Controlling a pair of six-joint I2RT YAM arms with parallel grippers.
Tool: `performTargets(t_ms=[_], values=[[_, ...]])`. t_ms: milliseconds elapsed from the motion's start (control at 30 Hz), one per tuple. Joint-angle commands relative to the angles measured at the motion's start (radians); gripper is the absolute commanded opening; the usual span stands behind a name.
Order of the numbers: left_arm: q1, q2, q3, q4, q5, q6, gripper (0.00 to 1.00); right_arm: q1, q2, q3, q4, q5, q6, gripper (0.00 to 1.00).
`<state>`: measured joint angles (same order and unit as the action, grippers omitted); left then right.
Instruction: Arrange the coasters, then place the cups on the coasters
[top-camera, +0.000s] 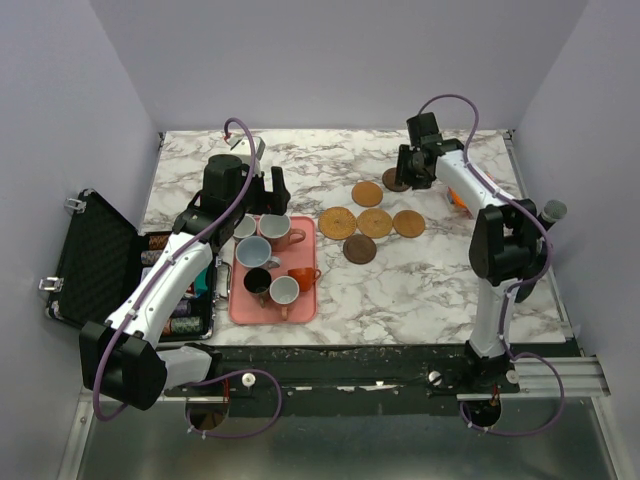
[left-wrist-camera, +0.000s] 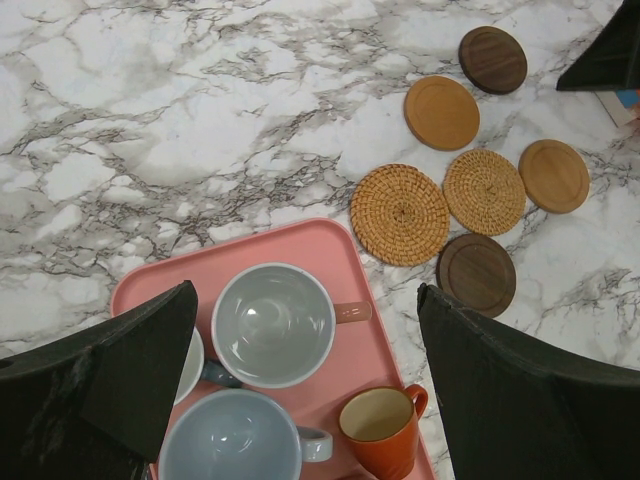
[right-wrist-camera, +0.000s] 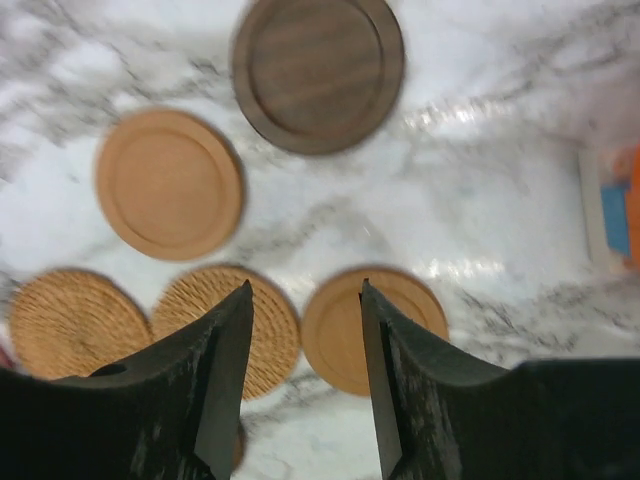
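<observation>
Left pincer (left-wrist-camera: 307, 297) gapes wide, empty, above the cups (top-camera: 256, 251). All six crowd the pink tray (top-camera: 250, 310), left of centre on the table (top-camera: 420, 290). Right pincer (right-wrist-camera: 305, 290) is partly open, gripping nothing, over the coasters (top-camera: 374, 222). Six lie flat, clustered right of the tray; one dark coaster (right-wrist-camera: 318, 70) sits farthest back, just beside my right pincer.

The right wrist view is blurred throughout; the top edge clips the dark coaster (right-wrist-camera: 318, 72), and an orange-and-blue object (right-wrist-camera: 612, 205) is unidentifiable. In the left wrist view the pale blue cup (left-wrist-camera: 230, 440) runs off the bottom; the left jaw hides most of a white cup (left-wrist-camera: 196, 365).
</observation>
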<state>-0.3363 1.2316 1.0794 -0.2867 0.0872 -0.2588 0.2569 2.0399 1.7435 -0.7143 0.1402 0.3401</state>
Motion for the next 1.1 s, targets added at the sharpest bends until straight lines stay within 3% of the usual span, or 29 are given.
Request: performTargets(t_ms=[0, 233, 567, 1067], values=[[-0.006, -0.018, -0.009, -0.002, -0.014, 0.003, 0.99, -0.037, 0.112, 0.120, 0.079, -0.172, -0.029, 0.51], [-0.006, -0.009, -0.010, 0.000, -0.015, 0.004, 0.99, -0.067, 0.273, 0.298, 0.088, -0.297, 0.013, 0.49], [-0.006, -0.006, -0.009, -0.005, -0.020, 0.006, 0.99, -0.085, 0.421, 0.406, 0.010, -0.321, 0.103, 0.54], [-0.006, -0.007, -0.007, 0.000, 0.000, -0.003, 0.99, -0.127, 0.293, 0.203, -0.043, -0.267, 0.211, 0.63]])
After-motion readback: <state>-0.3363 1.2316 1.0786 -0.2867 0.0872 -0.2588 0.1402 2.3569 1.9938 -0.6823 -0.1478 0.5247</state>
